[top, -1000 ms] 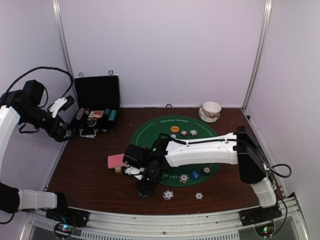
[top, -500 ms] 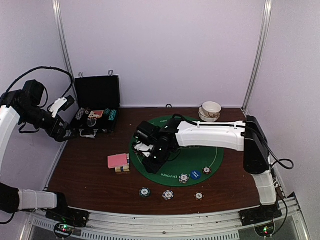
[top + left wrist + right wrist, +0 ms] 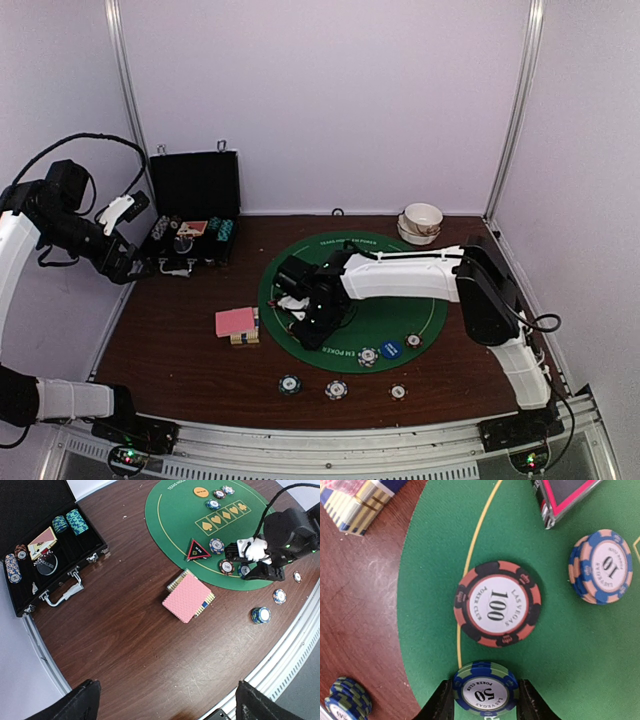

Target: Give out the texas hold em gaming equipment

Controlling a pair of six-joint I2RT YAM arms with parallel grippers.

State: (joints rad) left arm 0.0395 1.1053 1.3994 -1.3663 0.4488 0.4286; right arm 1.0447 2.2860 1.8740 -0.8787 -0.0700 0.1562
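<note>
My right gripper (image 3: pixel 485 702) is low over the green poker mat (image 3: pixel 560 645). Its fingers (image 3: pixel 442 702) press both sides of a blue-and-green 50 chip (image 3: pixel 485 689). Just beyond it lie a red-and-black 100 chip (image 3: pixel 497 603), a pink-and-blue 10 chip stack (image 3: pixel 601 566) and the black-and-red triangular marker (image 3: pixel 565 495). In the top view this gripper (image 3: pixel 305 320) is at the mat's left side. The pink-backed cards (image 3: pixel 235 322) lie on the wood left of the mat. My left gripper (image 3: pixel 167 705) is open and empty, held high at the far left (image 3: pixel 120 262).
The open black case (image 3: pixel 193 210) with chips stands at the back left. White bowls (image 3: pixel 422 222) are stacked at the back right. Three chip stacks (image 3: pixel 290 383) (image 3: pixel 335 390) (image 3: pixel 398 392) sit near the front edge. Orange disc (image 3: pixel 349 257) and blue disc (image 3: pixel 391 350) lie on the mat.
My right gripper left the front edge, where a chip stack now shows, and moved back onto the mat's left side. The left arm has not moved.
</note>
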